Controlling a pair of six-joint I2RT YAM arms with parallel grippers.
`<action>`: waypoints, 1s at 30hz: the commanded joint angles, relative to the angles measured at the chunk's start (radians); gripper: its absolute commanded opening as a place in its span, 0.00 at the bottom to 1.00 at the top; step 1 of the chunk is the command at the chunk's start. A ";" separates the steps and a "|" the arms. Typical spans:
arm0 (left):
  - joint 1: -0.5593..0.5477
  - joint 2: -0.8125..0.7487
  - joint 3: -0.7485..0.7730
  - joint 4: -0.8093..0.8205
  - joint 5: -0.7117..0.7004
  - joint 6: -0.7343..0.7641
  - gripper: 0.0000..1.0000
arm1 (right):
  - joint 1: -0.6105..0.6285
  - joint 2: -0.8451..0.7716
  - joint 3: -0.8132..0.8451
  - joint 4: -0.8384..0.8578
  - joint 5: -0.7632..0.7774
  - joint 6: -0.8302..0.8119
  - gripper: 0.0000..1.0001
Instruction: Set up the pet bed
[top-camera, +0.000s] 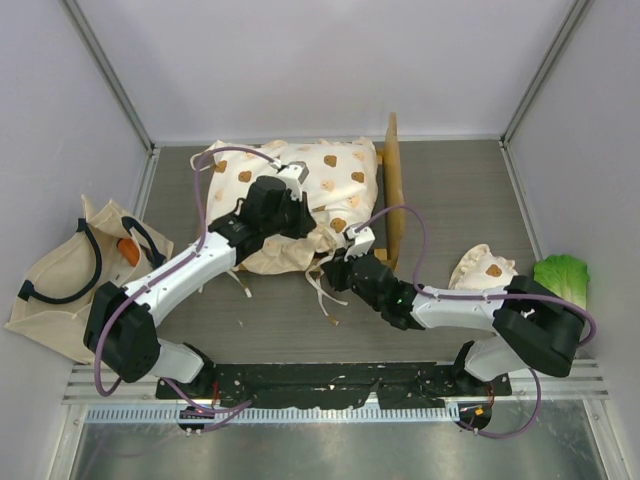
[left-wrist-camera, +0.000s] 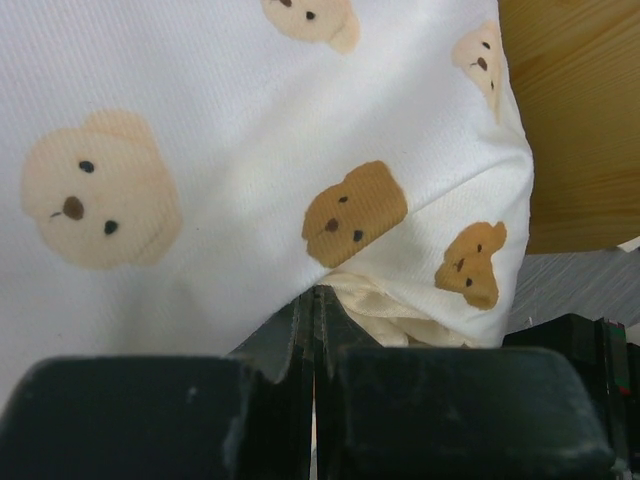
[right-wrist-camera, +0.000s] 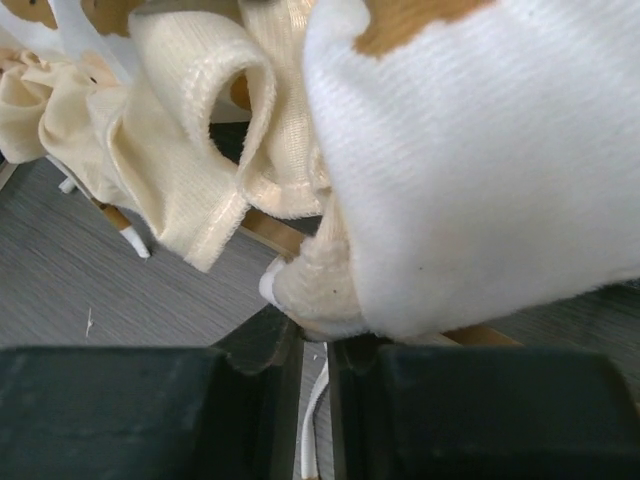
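tote bag (top-camera: 60, 290) left of pet bed (top-camera: 393, 185), lettuce toy (top-camera: 562, 275) right

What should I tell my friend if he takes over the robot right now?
Left end effector: shut, against the edge of the cushion.
Right end effector: closed on cream fabric at the cushion's near corner.
Pet bed: its wooden headboard stands right of the cushion, which lies bunched with ties loose.
Done: cushion is at the bed.
Left: flatten it in; the small bear-print pillow sits apart, off to the right.
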 joint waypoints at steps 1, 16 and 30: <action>0.013 -0.038 -0.001 0.044 0.004 0.000 0.00 | -0.006 0.024 0.039 0.059 0.069 -0.045 0.13; 0.036 -0.074 -0.030 0.052 -0.007 0.003 0.00 | -0.006 -0.139 0.411 -0.692 0.312 -0.264 0.01; 0.049 -0.073 -0.032 0.055 0.024 0.003 0.00 | -0.006 -0.073 0.700 -0.904 0.467 -0.448 0.01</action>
